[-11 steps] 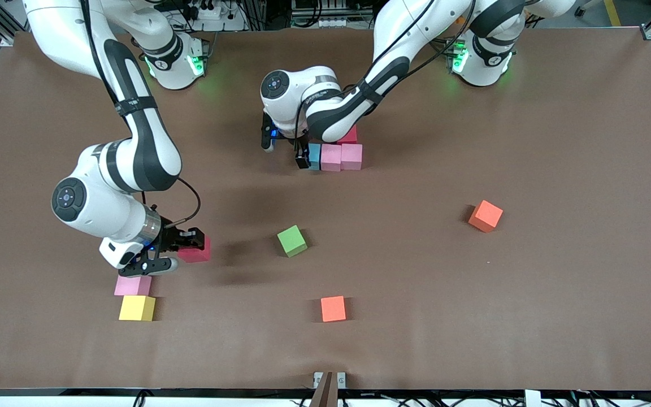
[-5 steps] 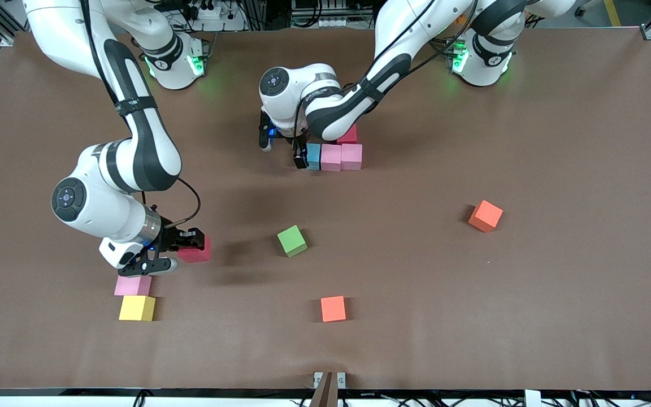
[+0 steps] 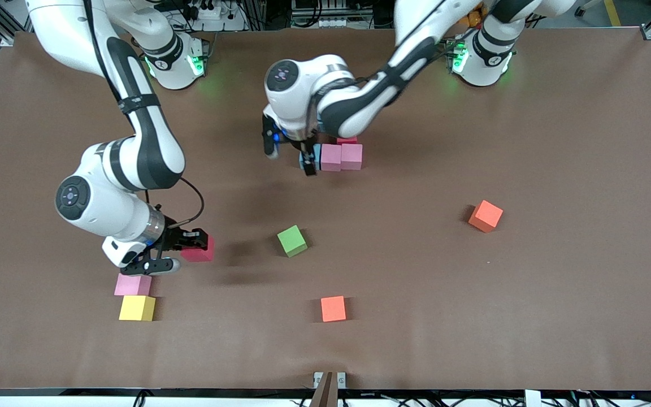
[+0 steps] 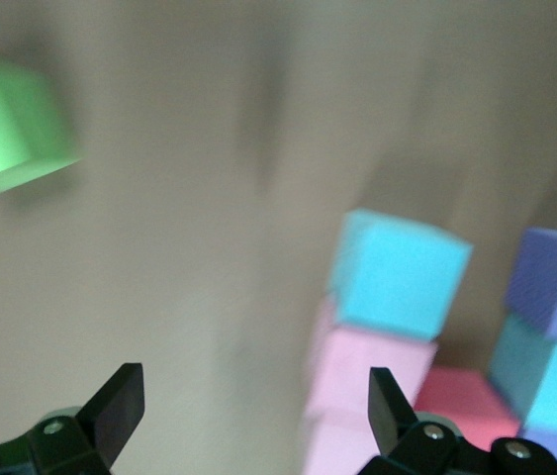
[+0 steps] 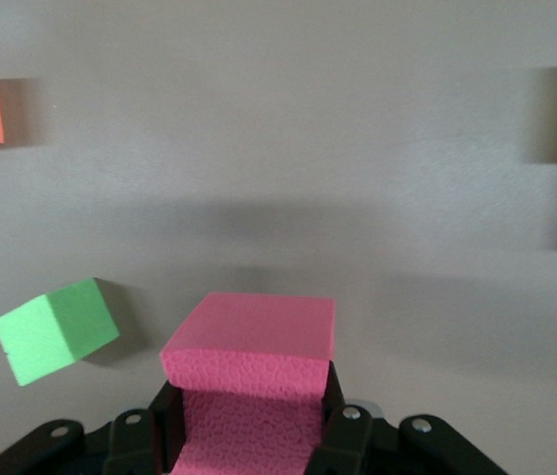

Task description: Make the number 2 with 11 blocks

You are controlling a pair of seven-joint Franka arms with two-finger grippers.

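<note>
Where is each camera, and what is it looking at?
Front view: high across the table, facing both arms; shows the right tool holding a small matte red cube.
Left wrist view: on the left arm's wrist, looking past its open left tool at a light blue cube.
Right wrist view: on the right wrist, looking past its shut tool at that red cube.
Shared: all three show the small green cube.

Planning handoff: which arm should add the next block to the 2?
Right. The right gripper is shut on a pink block; the left gripper, open and empty, is beside the partly built 2.
</note>
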